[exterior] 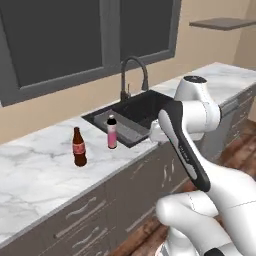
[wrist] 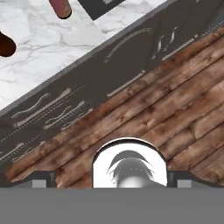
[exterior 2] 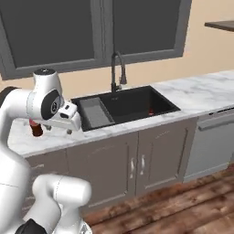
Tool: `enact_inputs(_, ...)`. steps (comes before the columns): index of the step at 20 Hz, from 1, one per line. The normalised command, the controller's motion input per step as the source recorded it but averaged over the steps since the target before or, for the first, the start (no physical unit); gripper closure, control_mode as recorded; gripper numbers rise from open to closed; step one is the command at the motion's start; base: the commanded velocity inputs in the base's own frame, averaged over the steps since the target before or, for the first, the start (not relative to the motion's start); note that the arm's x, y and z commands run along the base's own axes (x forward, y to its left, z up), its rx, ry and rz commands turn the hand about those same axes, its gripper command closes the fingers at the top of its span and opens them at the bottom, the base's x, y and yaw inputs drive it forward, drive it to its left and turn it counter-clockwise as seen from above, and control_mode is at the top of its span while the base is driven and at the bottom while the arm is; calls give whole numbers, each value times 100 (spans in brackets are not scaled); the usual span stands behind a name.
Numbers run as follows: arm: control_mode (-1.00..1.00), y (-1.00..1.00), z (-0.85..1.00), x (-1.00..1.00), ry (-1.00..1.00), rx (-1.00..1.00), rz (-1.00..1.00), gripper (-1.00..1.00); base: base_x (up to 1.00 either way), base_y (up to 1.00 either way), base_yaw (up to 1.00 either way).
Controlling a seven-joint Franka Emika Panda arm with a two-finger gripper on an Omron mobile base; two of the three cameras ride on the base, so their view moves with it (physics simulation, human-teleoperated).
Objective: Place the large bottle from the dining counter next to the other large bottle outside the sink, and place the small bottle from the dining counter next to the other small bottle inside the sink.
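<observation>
Left base view: on the marble counter point(exterior: 40, 170), a brown bottle point(exterior: 79, 147) with a red label, upright, well left of the black sink point(exterior: 135, 112). Just beside the sink's left front corner, a pink bottle point(exterior: 112, 132) with a dark cap, also upright on the counter, apart from the brown one. Curved black tap point(exterior: 131, 75) behind the basin. White arm folded in front of the sink's right half.

Right base view: same sink point(exterior 2: 125, 106), with a grey tray point(exterior 2: 96, 112) in its left part and a small red thing point(exterior 2: 151, 110) low in the right part, too small to make out. Brown bottle point(exterior 2: 36, 128) partly hidden behind the arm.

Hand view: looking down over the counter edge at grey cabinet fronts point(wrist: 109, 65) and wooden floor point(wrist: 175, 118). Bottoms of the pink bottle point(wrist: 60, 7) and the brown bottle point(wrist: 6, 44) at the top left. Finger tips not clearly visible; jaws spread as wide as they go, holding nothing.
</observation>
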Motion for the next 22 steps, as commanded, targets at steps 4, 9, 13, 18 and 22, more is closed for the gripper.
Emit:
enact_inputs(4,100,0,0,0,0,0,0,-100,1,-38,-86)
enact_inputs(9,100,0,0,0,0,0,0,-100,13,-66,-79)
enact_inputs(13,100,0,0,0,0,0,0,-100,38,-66,-66)
enact_inputs(18,100,0,0,0,0,0,0,-100,98,-31,-24)
enact_inputs(22,100,0,0,0,0,0,0,-100,100,-9,0)
